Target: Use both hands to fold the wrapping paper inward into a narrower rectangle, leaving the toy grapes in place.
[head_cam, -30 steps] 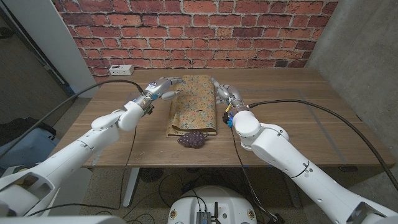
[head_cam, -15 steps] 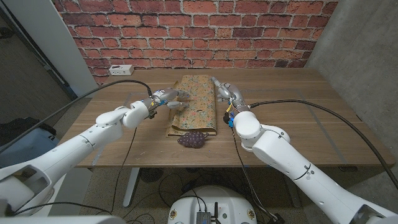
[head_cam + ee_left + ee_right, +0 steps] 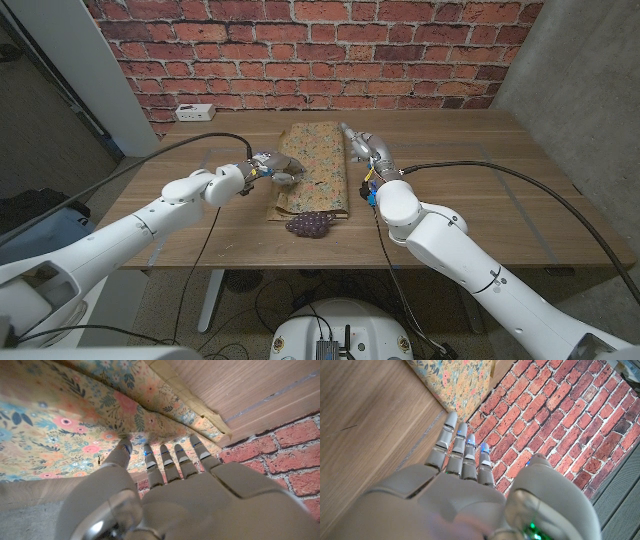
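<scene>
between both empty, spread hands, wrapping paper [image 3: 314,172] runs lengthwise toward the wall.

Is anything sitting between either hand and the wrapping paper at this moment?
Nothing visible does. The left hand is already at the left edge of the wrapping paper, its fingers reaching the floral sheet. The right hand stands at the paper's right edge with bare wood between. The toy grapes lie at the near end, clear of both.

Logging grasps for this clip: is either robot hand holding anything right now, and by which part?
The left robot hand touches the wrapping paper at its left edge; it does not grip it. The right robot hand holds nothing, fingers straight beside the paper's right edge.
</scene>
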`<state>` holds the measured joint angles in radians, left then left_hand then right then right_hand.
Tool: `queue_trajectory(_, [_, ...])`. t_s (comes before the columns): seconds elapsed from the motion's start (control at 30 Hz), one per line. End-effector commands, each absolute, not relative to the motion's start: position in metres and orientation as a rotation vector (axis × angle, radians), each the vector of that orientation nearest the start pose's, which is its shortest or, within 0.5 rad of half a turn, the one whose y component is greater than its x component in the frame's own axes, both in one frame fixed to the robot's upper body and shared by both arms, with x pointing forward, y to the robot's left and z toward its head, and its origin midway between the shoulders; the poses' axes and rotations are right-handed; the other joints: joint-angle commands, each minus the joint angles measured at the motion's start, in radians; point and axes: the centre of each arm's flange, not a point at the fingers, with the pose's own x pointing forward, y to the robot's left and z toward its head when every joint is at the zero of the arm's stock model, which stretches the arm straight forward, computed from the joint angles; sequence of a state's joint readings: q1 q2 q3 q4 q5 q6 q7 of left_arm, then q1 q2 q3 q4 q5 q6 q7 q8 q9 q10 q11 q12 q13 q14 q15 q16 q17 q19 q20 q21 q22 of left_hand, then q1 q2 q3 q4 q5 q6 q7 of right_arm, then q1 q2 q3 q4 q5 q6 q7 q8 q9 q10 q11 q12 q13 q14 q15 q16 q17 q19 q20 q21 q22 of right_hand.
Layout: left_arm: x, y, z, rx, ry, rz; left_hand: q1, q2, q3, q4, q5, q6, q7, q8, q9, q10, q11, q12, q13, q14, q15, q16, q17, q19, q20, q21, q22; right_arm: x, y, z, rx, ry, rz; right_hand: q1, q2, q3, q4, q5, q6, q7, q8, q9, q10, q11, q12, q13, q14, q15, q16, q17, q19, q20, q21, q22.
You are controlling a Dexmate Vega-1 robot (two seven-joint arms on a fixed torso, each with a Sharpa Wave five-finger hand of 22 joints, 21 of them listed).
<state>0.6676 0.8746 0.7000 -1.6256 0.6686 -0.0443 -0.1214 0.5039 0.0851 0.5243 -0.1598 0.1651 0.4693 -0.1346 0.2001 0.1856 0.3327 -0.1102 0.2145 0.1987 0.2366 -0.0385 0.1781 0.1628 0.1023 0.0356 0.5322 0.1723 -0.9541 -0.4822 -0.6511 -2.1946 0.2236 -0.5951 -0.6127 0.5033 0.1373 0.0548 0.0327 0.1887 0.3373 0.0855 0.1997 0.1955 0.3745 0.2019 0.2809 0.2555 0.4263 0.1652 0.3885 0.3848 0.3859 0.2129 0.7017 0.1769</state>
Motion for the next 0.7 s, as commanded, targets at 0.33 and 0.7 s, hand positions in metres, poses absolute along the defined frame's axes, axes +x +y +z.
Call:
queue_trajectory(0.33, [0.621, 0.236, -0.021, 1.835, -0.386, -0.222, 0.014, 0.04, 0.011, 0.011, 0.009, 0.078, 0.056, 0.01, 0.003, 0.074, 0.016, 0.015, -0.008, 0.076, -0.06, 0.011, 0.001, 0.075, 0.008, -0.005, 0.002, 0.537, -0.07, -0.011, -0.589, -0.518, 0.02, 0.16, 0.073, 0.211, -0.08, 0.038, 0.026, -0.062, 0.01, 0.003, -0.065, -0.06, -0.047, -0.011, -0.182, -0.081, -0.09, -0.024, -0.131, -0.114, -0.105, -0.003])
queue_trajectory(0.7, [0.619, 0.241, -0.023, 1.816, -0.393, -0.216, 0.02, 0.041, 0.014, 0.005, 0.009, 0.088, 0.066, 0.007, 0.003, 0.078, 0.015, 0.011, -0.008, 0.083, -0.061, 0.006, -0.001, 0.082, -0.006, -0.012, 0.003, 0.567, -0.049, 0.006, -0.851, -0.568, -0.117, 0.185, 0.062, 0.302, -0.073, 0.04, 0.08, -0.067, 0.019, 0.004, -0.087, -0.084, -0.061, -0.02, -0.253, -0.119, -0.128, -0.035, -0.161, -0.162, -0.138, -0.004])
